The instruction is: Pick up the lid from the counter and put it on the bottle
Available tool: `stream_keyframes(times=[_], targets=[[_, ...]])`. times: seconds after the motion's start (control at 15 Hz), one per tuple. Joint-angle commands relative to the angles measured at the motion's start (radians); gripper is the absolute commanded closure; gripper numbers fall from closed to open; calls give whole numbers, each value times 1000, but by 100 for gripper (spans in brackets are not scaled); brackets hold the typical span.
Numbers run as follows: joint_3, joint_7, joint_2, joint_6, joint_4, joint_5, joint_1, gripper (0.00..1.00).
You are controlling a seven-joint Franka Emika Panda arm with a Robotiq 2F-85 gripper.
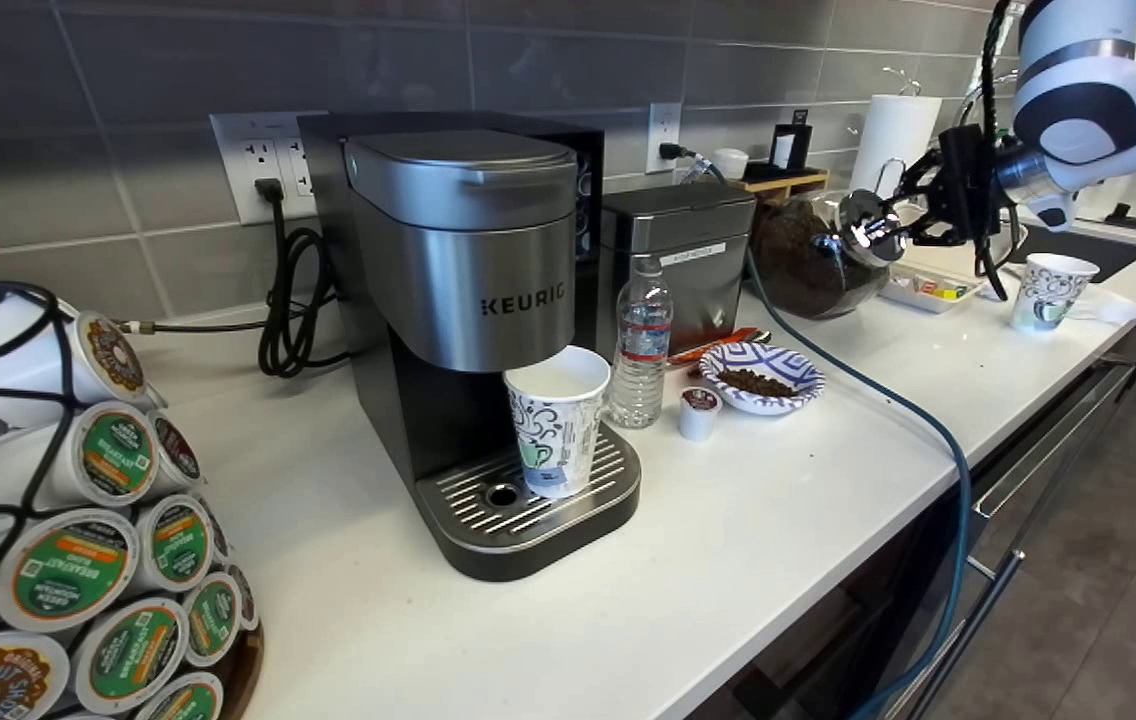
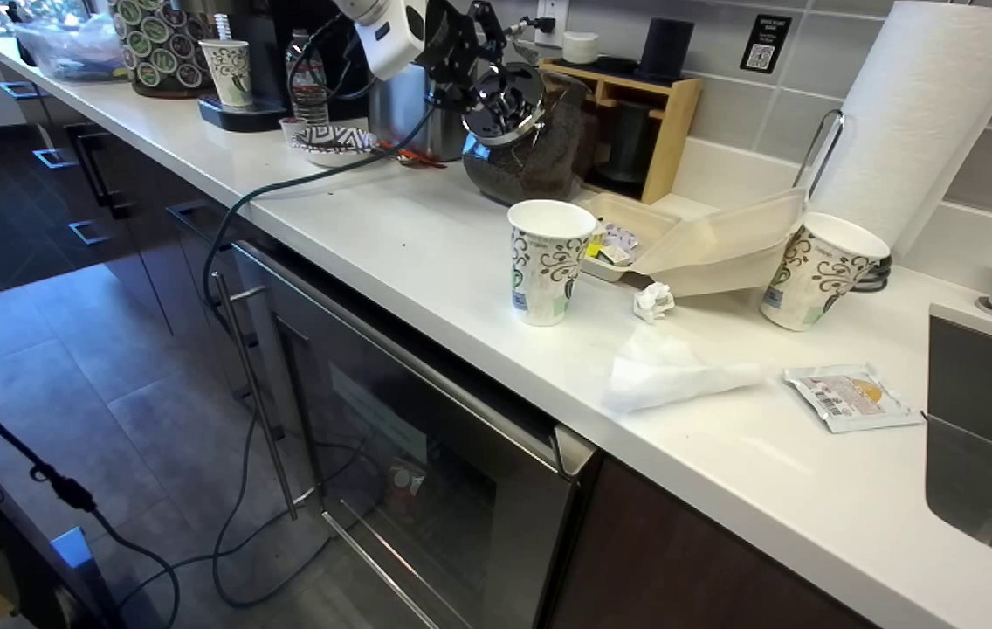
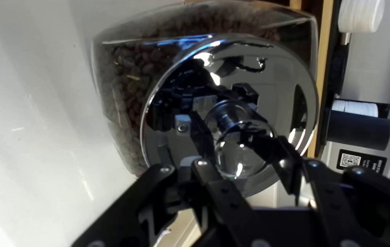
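The lid is a shiny round metal disc with a ball knob (image 3: 284,79). It shows tilted in both exterior views (image 1: 863,215) (image 2: 524,96), at the slanted mouth of a glass jar of coffee beans (image 1: 798,270). I cannot tell whether it is seated on the jar. My gripper (image 3: 229,140) has a finger on each side of the knob and appears closed on it; it shows in both exterior views (image 1: 908,222) (image 2: 485,92). The clear ribbed water bottle (image 1: 642,345) stands upright beside the coffee maker, well away from my gripper.
A coffee maker (image 1: 468,230) holds a paper cup (image 1: 556,430). A patterned bowl (image 1: 763,378) and a blue cable (image 1: 888,400) lie near the jar. A wooden shelf (image 2: 679,131), takeout box (image 2: 714,253) and paper cups (image 2: 553,262) (image 2: 823,271) stand nearby. The sink (image 2: 985,419) is farther along.
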Motion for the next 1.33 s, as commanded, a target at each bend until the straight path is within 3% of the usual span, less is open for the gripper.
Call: stream_keyframes(times=[0.0, 0.27, 0.4, 0.47, 0.53, 0.6, 0.67, 1.27], targets=[[0, 5, 6, 29, 6, -3, 6, 28], [14, 33, -27, 35, -32, -46, -3, 0], [27, 51, -69, 56, -83, -119, -16, 0], [44, 63, -121, 37, -159, -215, -36, 0], [-25, 82, -168, 5, -233, -314, 18, 0], [20, 21, -220, 9, -278, -342, -32, 0], [12, 14, -262, -14, -326, -398, -35, 0], [-107, -198, -753, -378, -704, -729, -122, 0]])
